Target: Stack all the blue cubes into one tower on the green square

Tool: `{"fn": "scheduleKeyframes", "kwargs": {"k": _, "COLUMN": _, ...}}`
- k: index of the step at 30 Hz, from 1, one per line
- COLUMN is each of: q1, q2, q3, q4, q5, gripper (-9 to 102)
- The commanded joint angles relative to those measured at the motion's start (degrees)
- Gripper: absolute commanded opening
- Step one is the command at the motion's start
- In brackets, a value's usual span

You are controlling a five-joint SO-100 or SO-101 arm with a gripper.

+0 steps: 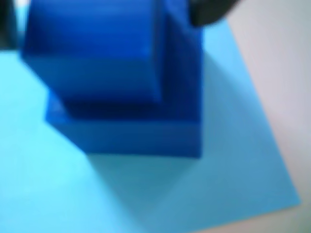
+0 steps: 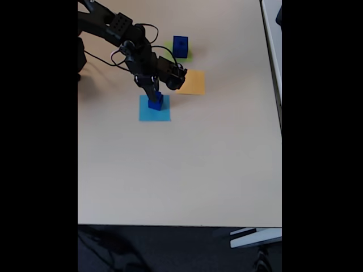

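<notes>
Fixed view: arm reaches in from the far left, gripper (image 2: 154,95) down over the light blue square (image 2: 154,113), which lies left of centre on the table (image 2: 181,170). A small stack of blue cubes (image 2: 156,102) sits at the far edge of that square, right under the fingertips. Large blue cube (image 2: 180,45) sits alone on the green square (image 2: 187,55), further back and to the right. Orange-yellow square (image 2: 191,83) lies between the two, nothing on it.

Wrist view: blurry, but shows two dark blue cubes, the upper cube (image 1: 97,53) resting on a wider lower cube (image 1: 146,133), both on the light blue paper (image 1: 218,184). Dark finger parts show at the top corners on either side of the upper cube. Looks like the fingers sit narrow around it, but I can't tell whether they actually clamp it or only flank it.

Progress, my read: base is done, the large cube is already on green. The other two cubes sit stacked on the wrong square. Left to do: carry them over to green and put them on the large one, medium first, small last. Roughly a third in.

Risk: lifting the top cube may drag or tip the one beneath it.
</notes>
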Motion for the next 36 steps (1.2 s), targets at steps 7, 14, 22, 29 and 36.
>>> {"fn": "scheduleKeyframes", "kwargs": {"k": 7, "q1": 0.79, "q2": 0.18, "q3": -3.16, "q4": -0.26, "q5": -0.62, "gripper": 8}}
{"fn": "scheduleKeyframes", "kwargs": {"k": 14, "q1": 0.18, "q2": 1.14, "q3": -4.13, "q4": -0.62, "q5": -0.79, "gripper": 6}}
{"fn": "scheduleKeyframes", "kwargs": {"k": 22, "q1": -2.72, "q2": 1.05, "q3": -14.06, "q4": 3.43, "q5": -1.32, "gripper": 6}}
{"fn": "scheduleKeyframes", "kwargs": {"k": 29, "q1": -7.65, "q2": -2.72, "q3": -23.29, "q4": 4.39, "q5": 2.37, "gripper": 6}}
{"fn": "scheduleKeyframes", "kwargs": {"k": 36, "q1": -12.04, "q2": -11.43, "q3": -30.94, "q4": 1.85, "q5": 6.86, "gripper": 6}}
